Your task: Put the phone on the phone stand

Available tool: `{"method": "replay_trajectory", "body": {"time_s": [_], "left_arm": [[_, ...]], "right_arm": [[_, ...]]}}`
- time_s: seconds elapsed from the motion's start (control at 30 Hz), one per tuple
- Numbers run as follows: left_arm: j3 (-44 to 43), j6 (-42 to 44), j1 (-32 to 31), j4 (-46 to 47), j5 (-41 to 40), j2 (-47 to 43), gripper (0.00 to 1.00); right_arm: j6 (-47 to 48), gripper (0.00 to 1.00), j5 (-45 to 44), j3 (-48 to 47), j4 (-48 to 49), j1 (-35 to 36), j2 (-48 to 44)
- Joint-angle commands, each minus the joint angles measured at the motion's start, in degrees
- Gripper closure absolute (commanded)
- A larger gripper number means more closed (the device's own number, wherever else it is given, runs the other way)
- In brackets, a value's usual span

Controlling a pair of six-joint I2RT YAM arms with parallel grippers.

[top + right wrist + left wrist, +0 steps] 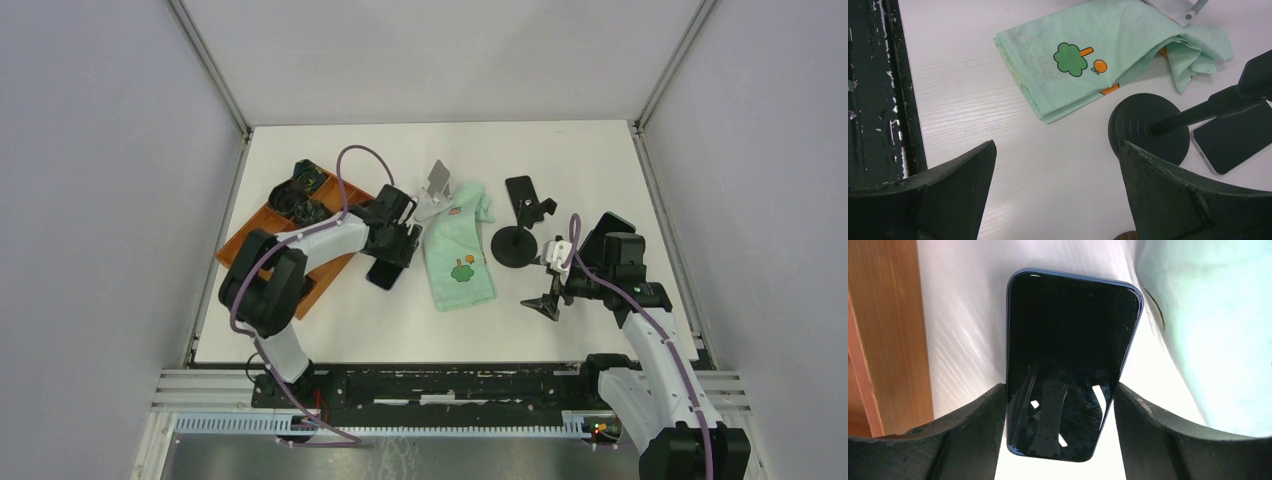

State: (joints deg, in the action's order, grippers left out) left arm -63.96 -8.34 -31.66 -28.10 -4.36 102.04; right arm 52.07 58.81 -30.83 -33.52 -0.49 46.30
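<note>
A dark phone with a blue rim is held screen up just over the white table, between the orange tray and the green cloth; from above the phone shows just below my left gripper. My left gripper is shut on the phone's lower half, one finger against each long side. A black phone stand with a round base and a clamp arm stands at centre right, and its base is close to my right gripper. My right gripper hangs open over bare table with nothing in it.
A second dark phone lies behind the black stand. A folded green cloth with a tree print sits mid-table, a small silver stand at its far end. The orange tray at the left holds black items.
</note>
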Motion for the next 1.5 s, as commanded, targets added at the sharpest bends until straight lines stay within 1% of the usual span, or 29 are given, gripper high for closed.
{"method": "replay_trajectory", "body": {"time_s": [0.0, 0.2, 0.37, 0.5, 0.57, 0.67, 0.8, 0.9, 0.97, 1.1, 1.2, 1.3, 1.47], "left_arm": [[3.82, -7.43, -1.6, 6.37, 1.53, -8.34, 0.91], [7.68, -12.46, -6.11, 10.2, -0.28, -14.57, 0.94], [7.89, -14.98, -12.45, 12.56, -4.48, -16.63, 0.95], [7.98, -17.02, -18.09, 15.96, -8.09, -17.26, 0.96], [8.02, -17.94, -20.58, 17.71, -9.68, -17.31, 0.97], [8.21, -19.38, -23.76, 20.05, -11.75, -17.3, 0.97], [9.0, -21.11, -27.49, 23.57, -14.21, -17.49, 0.98], [8.99, -21.62, -30.05, 25.57, -15.6, -17.11, 0.98], [8.74, -21.63, -31.37, 26.81, -16.39, -16.76, 0.98], [7.93, -21.55, -33.95, 27.85, -18.17, -16.18, 0.98], [7.51, -21.59, -35.17, 27.85, -18.43, -15.93, 0.98], [7.13, -21.7, -36.34, 29.76, -18.88, -15.41, 0.98], [5.8, -21.57, -37.59, 29.89, -19.54, -14.31, 0.98]], "right_arm": [[-1.5, 0.02, 3.24, 0.31, 0.74, 0.14, 0.27], [-6.5, 0.02, 5.72, 1.18, 3.96, 0.17, 0.68], [-15.48, 0.02, 9.02, 2.88, 10.11, 0.15, 1.13], [-28.01, 0.04, 11.78, 5.07, 18.94, 0.15, 1.67], [-34.87, 0.05, 11.16, 6.42, 24.01, 0.14, 2.07], [-45.15, 0.07, 8.47, 7.47, 29.46, 0.18, 2.98], [-59.2, 0.1, 2.6, 7.17, 34.56, 0.15, 2.58], [-68.5, 0.13, -2.04, 6.66, 36.42, 0.18, 2.2], [-73.11, 0.16, -3.39, 6.81, 37.71, 1.78, 2.04], [-78.55, 0.23, -6.03, 7.72, 39.7, 2.03, 2.71], [-81.76, 0.3, -6.2, 9.08, 42.12, 2.21, 3.51], [-84.71, 0.36, -6.23, 10.32, 45.3, 2.99, 4.08], [-86.24, 0.39, -6.51, 11.27, 47.17, 5.29, 5.03]]}}
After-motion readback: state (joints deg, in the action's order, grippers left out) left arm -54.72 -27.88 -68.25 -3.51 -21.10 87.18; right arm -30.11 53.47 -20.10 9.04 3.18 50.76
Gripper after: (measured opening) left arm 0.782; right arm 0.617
